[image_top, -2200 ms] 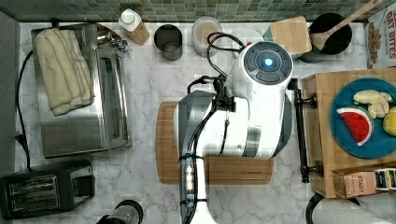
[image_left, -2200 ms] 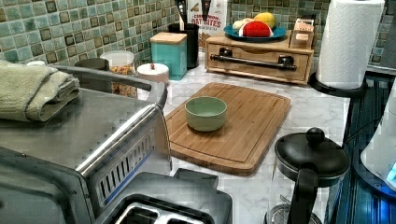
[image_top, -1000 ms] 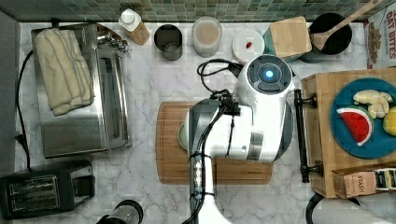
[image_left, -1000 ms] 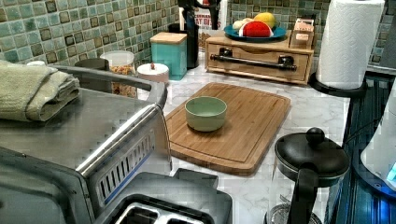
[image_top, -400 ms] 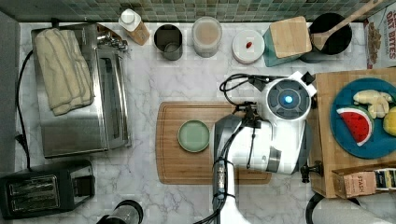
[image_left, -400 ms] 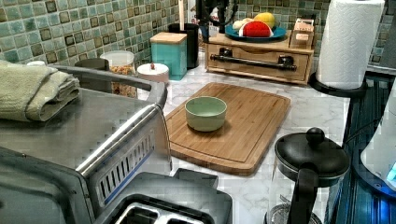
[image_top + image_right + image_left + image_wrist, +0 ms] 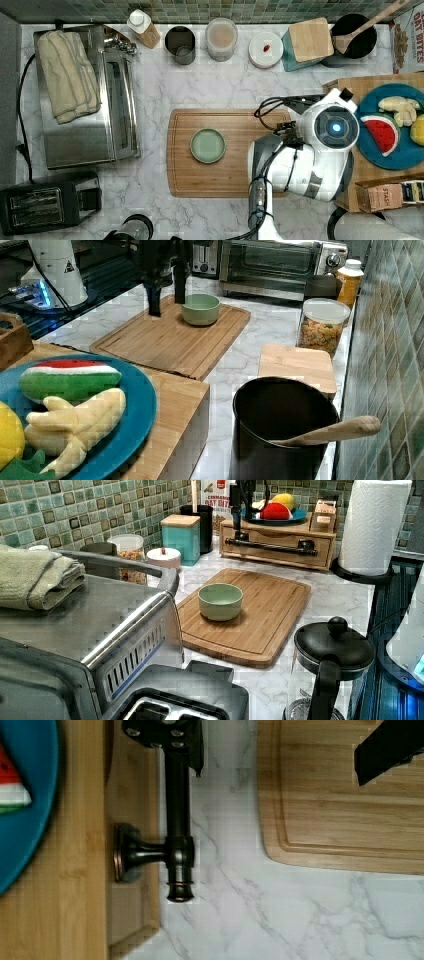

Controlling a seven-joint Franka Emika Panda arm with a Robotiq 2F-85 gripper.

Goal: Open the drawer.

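Left view — box [image 7: 218, 491] reading "OAT BITES", drawer [image 7: 280, 545] shut

So the white arm [image 7: 295, 170] comes up from the top view's bottom edge and bends over toward the top view's right. The wrist [image 7: 335, 127] sits at the far end with a round blue light glowing on top. The pincer [image 7: 166, 306] hangs straight down off it, dark, pointing at the counter. Its fingers [image 7: 385, 745] are spread wide apart with nothing between them. In the right view one black finger reaches a bit lower in the picture than the other. A black cable loops off the wrist.
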